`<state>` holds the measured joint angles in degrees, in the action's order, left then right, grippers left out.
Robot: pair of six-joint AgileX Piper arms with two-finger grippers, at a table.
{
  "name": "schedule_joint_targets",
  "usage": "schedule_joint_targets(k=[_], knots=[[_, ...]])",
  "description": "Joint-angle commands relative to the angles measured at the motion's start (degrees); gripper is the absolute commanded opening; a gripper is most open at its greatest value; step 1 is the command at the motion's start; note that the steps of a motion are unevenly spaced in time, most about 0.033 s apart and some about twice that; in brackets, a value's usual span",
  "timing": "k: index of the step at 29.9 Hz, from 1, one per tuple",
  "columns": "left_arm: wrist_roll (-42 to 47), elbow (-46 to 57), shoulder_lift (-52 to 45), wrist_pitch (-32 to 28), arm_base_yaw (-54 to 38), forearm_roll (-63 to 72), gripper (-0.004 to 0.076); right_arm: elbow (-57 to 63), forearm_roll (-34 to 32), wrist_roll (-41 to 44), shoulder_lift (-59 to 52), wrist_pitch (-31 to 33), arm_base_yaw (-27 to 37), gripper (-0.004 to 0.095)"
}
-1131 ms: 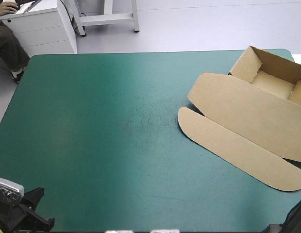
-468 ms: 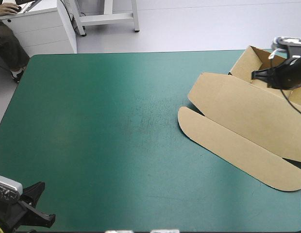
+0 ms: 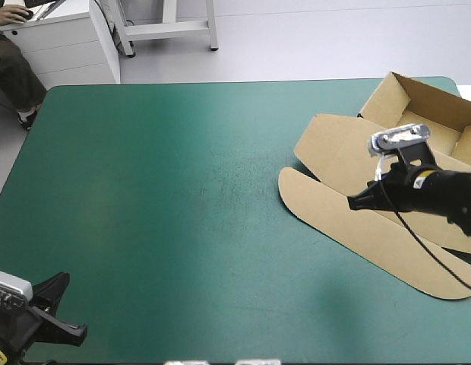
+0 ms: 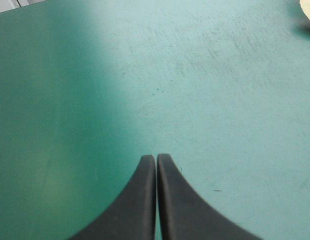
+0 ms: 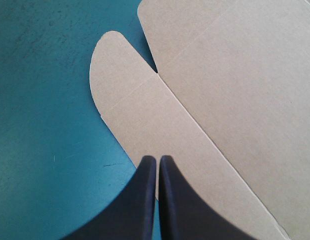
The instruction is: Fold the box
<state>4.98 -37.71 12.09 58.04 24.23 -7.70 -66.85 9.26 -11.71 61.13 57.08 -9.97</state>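
On the teal-green desk (image 3: 182,190), the box (image 3: 429,129) is judged tray-formed, its lid (image 3: 372,163) unfolded. The left gripper (image 4: 156,158) and right gripper (image 5: 158,159) fingers are clenched empty.

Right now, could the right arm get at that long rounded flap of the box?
Probably yes: the right claw, shut, hangs over the flap, and nothing lies between them. It would likely need to open first to grip.

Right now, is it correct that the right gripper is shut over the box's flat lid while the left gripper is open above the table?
Not quite: the left gripper is shut above the table, as the left wrist view shows. The right gripper is indeed shut over the flat lid of the box.
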Motion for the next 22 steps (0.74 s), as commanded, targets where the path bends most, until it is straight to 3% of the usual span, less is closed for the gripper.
schedule_joint_targets(k=[1, 10, 22], knots=[[0.60, 0.55, 0.85, -5.81, 0.18, -0.25, -0.0010, 4.43, 0.43, -1.19, -8.37, -6.20, -0.07, -0.0001], [-1.30, 2.12, 0.85, -11.05, 0.18, 0.24, -0.0010, 18.88, 0.43, -4.52, -28.41, -12.47, -0.07, -0.0002], [-1.30, 3.82, -7.20, -10.81, 0.18, 0.78, -0.0010, 34.48, 0.46, -1.01, -50.09, -15.43, -0.07, -0.0020]])
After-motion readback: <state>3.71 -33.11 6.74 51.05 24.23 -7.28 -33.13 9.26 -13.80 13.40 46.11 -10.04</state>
